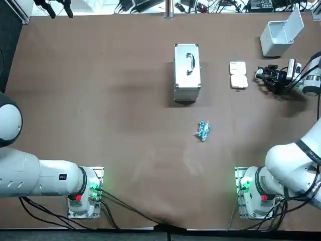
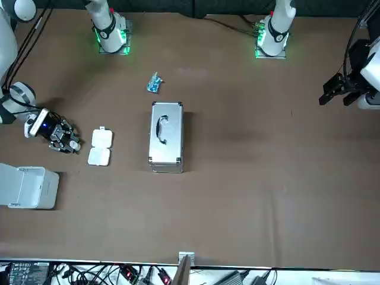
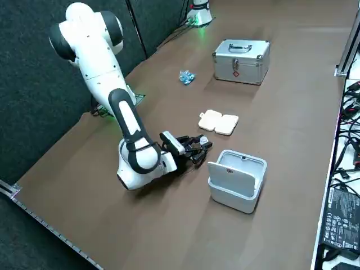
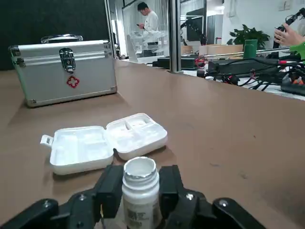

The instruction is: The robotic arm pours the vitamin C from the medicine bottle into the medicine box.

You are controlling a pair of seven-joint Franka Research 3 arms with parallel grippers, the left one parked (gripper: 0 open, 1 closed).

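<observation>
Medicine bottle (image 4: 139, 191), mouth apparently uncapped, clamped upright in the right arm's jaws low over the tabletop (image 4: 228, 138) beside the open medicine box (image 4: 105, 142): lift over 1 compartment, tip slowly.

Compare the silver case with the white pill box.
The silver case is metal, latched shut, with a handle and red cross; the pill box is white plastic, lying open. The silver case stands taller. Both rest on the table, the pill box nearer the right gripper, shut on the medicine bottle.
</observation>
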